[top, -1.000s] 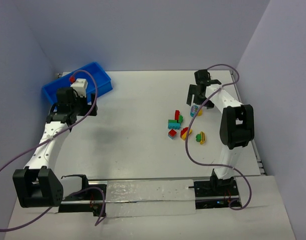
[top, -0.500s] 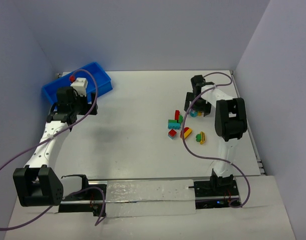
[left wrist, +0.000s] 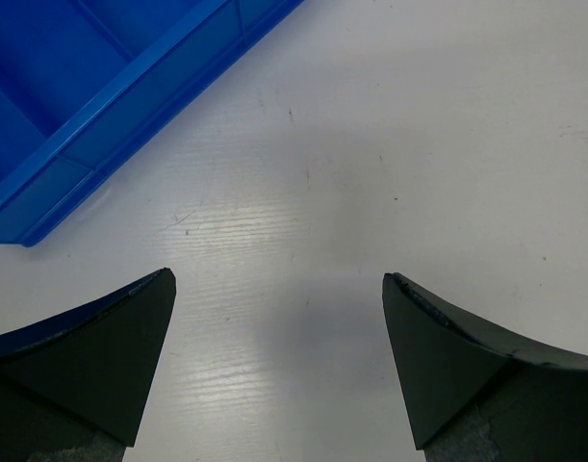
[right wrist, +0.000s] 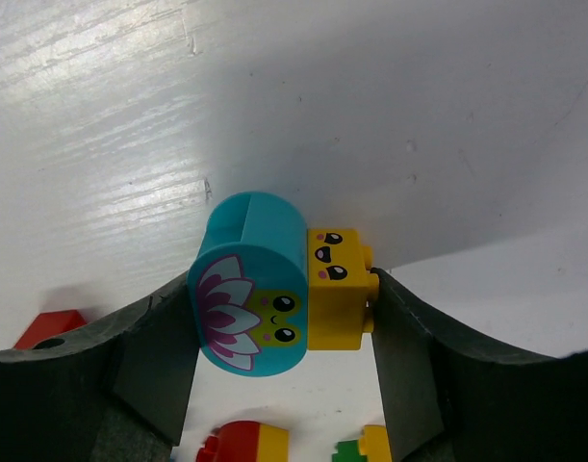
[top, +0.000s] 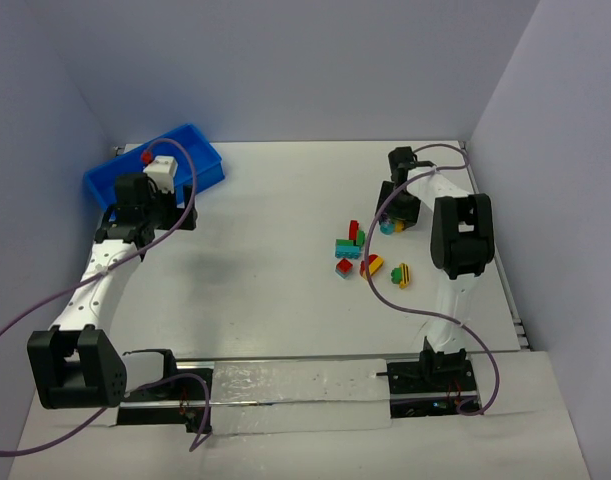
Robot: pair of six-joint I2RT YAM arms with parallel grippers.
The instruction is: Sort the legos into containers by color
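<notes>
In the right wrist view a teal lego with a flower-and-frog print and a yellow lego with small faces sit side by side on the table. My right gripper is shut on the pair, one finger against each outer side. From above, that gripper is toward the back right of the table. More legos lie just nearer, among them a yellow-black striped one. My left gripper is open over bare table beside the blue container, which stands at the far left.
A red brick, a red-yellow one and a green-yellow one lie close under the right fingers. Purple cables loop from both arms. The walls stand close on the left, back and right.
The right gripper has dropped onto the table toward the back right, and its fingers have closed in on the teal and yellow legos. The left arm has not moved.
</notes>
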